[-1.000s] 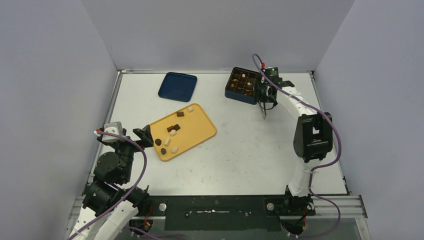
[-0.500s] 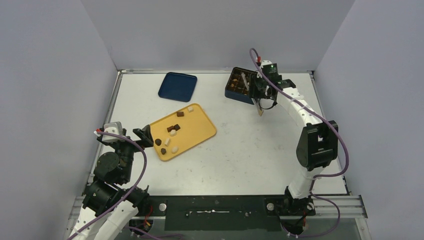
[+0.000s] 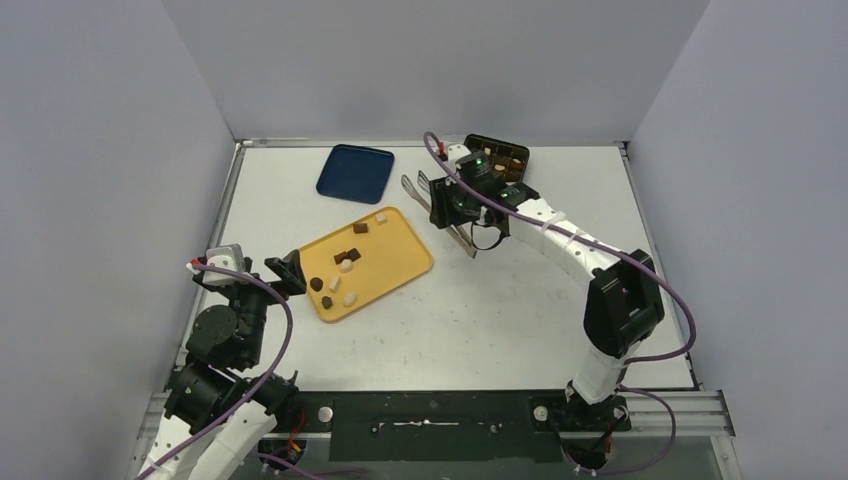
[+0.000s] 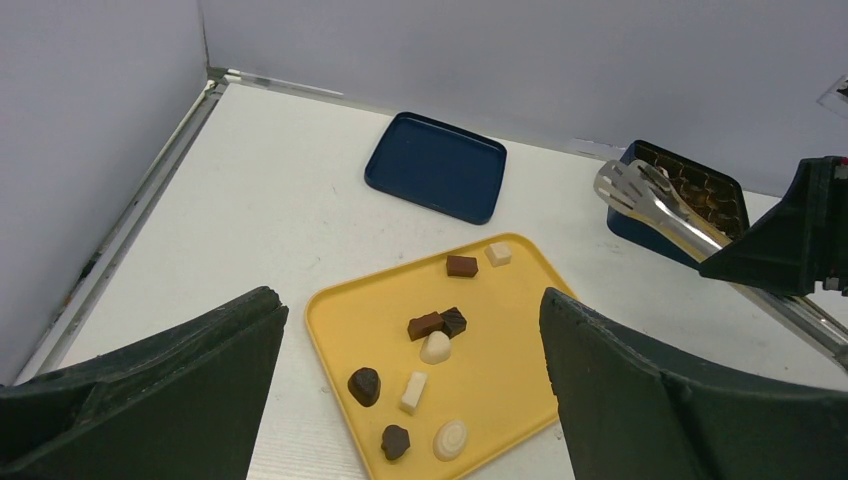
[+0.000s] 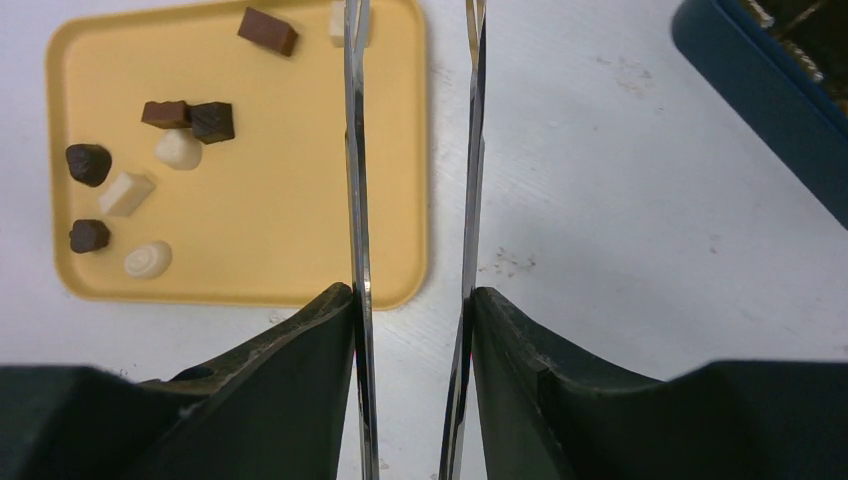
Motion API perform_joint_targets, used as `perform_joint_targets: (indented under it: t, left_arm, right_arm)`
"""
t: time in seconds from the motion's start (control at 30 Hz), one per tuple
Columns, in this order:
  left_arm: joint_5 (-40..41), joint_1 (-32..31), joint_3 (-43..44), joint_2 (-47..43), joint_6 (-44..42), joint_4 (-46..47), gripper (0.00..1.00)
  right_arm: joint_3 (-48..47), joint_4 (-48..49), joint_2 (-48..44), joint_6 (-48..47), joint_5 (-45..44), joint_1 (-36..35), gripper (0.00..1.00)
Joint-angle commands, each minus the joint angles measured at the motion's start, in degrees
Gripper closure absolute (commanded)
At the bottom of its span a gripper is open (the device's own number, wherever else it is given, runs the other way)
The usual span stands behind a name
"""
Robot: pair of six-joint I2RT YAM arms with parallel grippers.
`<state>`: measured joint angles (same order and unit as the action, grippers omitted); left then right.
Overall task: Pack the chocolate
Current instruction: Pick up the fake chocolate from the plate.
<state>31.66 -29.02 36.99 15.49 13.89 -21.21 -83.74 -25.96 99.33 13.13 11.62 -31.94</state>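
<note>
My right gripper (image 5: pixel 412 300) is clamped on the tongs (image 5: pixel 357 150), their 2 blades apart over the yellow tray's (image 5: pixel 250 280) right edge. 9 pieces of chocolate (image 5: pixel 178 148) lie on that tray, left of mid-desk. Bare desk (image 5: pixel 600 250) separates it from the box (image 5: pixel 760 90) at the far edge. My left gripper (image 4: pixel 410 305) gapes wide.

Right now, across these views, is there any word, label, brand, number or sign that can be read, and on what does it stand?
None can be read. The yellow tray, chocolate pieces, dark blue box, flat blue tray and tongs carry no visible print. A green light on the right arm shows no characters.
</note>
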Motion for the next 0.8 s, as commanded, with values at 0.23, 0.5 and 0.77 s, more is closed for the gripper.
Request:
perform_joint_targets:
  t: [0.23,0.5,0.77]
  left_arm:
    - [0.4,0.4,0.8,-0.5,-0.4,1.4,0.03]
    - [0.4,0.4,0.6,-0.9,-0.4,1.5,0.03]
    - [0.1,0.4,0.6,-0.8,-0.5,1.7,0.03]
  right_arm:
    - [-5.5,3.0,10.4,-0.2,-4.4,-8.1,0.56]
    - [-10.3,1.5,16.1,-0.2,-5.7,-9.9,0.55]
    - [-14.9,-0.1,20.5,-0.4,-7.0,-10.2,0.53]
